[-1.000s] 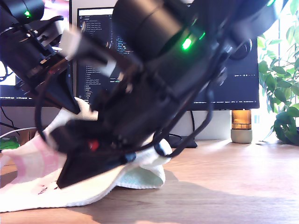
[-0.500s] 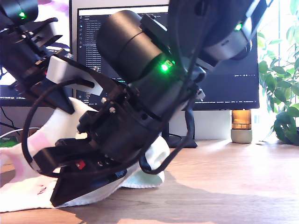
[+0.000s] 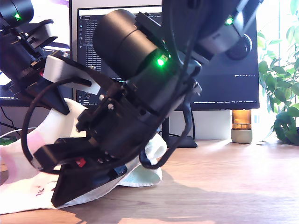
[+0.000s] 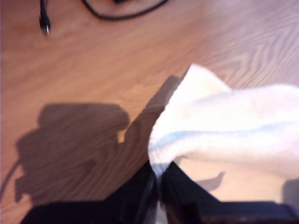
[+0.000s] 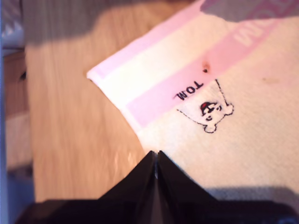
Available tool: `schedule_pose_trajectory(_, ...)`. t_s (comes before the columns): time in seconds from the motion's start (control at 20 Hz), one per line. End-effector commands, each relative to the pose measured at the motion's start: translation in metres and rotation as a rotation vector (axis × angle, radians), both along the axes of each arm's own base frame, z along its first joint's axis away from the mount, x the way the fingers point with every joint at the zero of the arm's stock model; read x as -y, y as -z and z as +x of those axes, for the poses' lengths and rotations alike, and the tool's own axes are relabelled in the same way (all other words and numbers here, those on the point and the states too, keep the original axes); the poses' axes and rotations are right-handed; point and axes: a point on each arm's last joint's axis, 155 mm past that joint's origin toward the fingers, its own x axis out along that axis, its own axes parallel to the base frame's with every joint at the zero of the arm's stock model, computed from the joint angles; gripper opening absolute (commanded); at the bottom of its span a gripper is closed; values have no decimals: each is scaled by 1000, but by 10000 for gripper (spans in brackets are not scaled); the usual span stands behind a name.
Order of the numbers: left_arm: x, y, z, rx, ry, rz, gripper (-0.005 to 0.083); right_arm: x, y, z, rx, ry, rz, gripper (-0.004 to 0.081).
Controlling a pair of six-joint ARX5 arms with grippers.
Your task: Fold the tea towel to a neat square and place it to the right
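My first gripper (image 4: 158, 186) pinches the fluffy white terry tea towel (image 4: 224, 130)'s edge above the wooden table (image 4: 84, 70); my second gripper (image 5: 155, 170)'s fingers are pressed together.

- Wooden surface (image 3: 233, 186).
- Monitor (image 3: 233, 79) at the back, dark screen with text.
- Plant (image 3: 280, 93) at the exterior view's right.
- Amber jar (image 3: 241, 125) beside it.
- Black cable (image 4: 121, 14).

Warm-toned wooden desktop with visible grain (image 3: 233, 186), sunlit toward the exterior view's right. Behind it, a wide dark monitor showing lines of text (image 3: 224, 84). Small amber glass jar on a pale base (image 3: 241, 126) below the screen. Leafy green houseplant (image 3: 280, 93) against bright window glare. Black cable (image 4: 117, 11) on the wood.
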Motion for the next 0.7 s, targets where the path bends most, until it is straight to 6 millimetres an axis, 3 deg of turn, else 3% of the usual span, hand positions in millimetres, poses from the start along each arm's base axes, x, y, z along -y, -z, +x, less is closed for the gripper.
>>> schedule_pose_trajectory(0.0, -3, 12, 0, -19, 2, 10, -19, 52, 62, -33, -121, -26, -217, -11)
schedule_pose_trajectory(0.45, -30, 22, 4, -58, -58, 24, -19, 125, 77, -32, -230, -44, -417, -11)
schedule_pose_trajectory(0.65, -32, 29, 6, -72, -66, 27, -1, 151, 78, -31, -265, -71, -468, -11)
